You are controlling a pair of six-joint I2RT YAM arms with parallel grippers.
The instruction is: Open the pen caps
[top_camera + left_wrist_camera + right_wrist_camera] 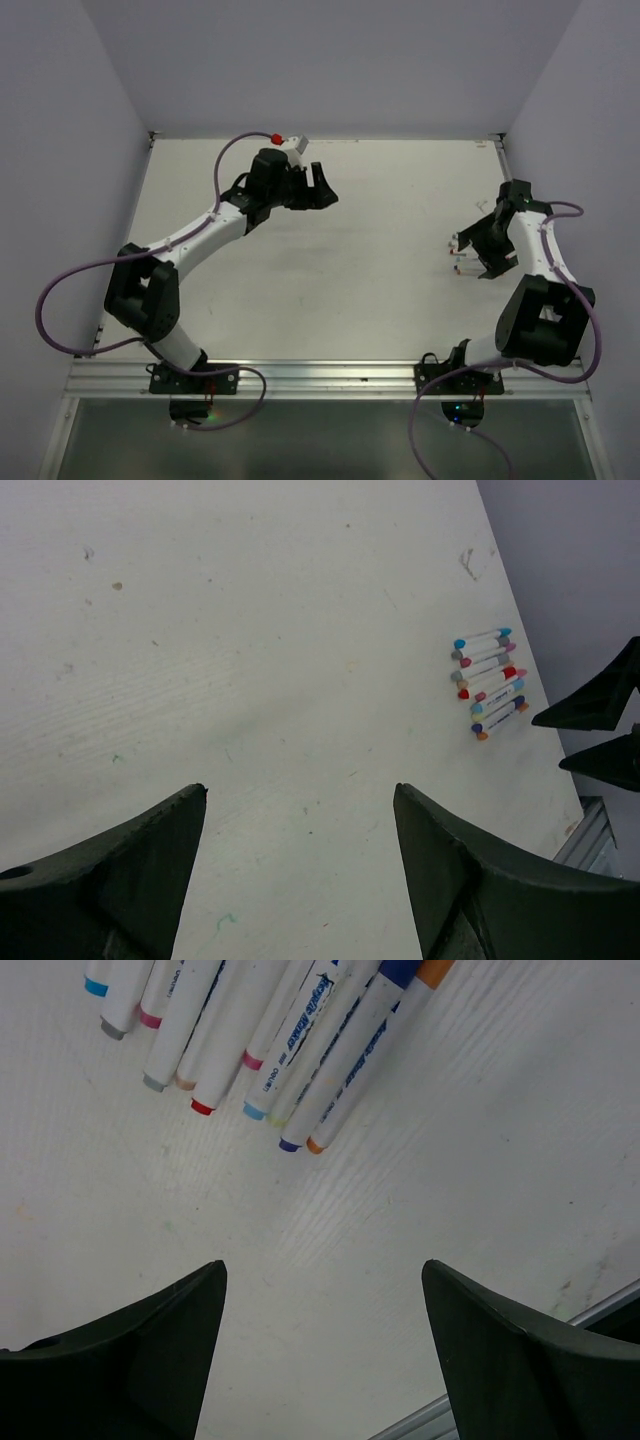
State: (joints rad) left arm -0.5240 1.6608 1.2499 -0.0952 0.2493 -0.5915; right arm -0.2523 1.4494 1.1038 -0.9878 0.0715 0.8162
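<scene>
Both arms are empty, jaws spread wide. The right end effector (322,1265) hangs just short of a tight row of thin white plastic pens (290,1040) that lie side by side, touching, on the pale tabletop (250,630) near its right edge. The left end effector (324,189) hovers well apart, over the middle of the table. The short coloured plastic pen caps (510,672) sit on the pens' ends. Packed this closely, closing on one pen would likely catch its neighbours or send the round barrels rolling toward the edge. A cap that short offers little hold, so a pull could slip, or drag the whole pen unless the other arm pins the barrel.
</scene>
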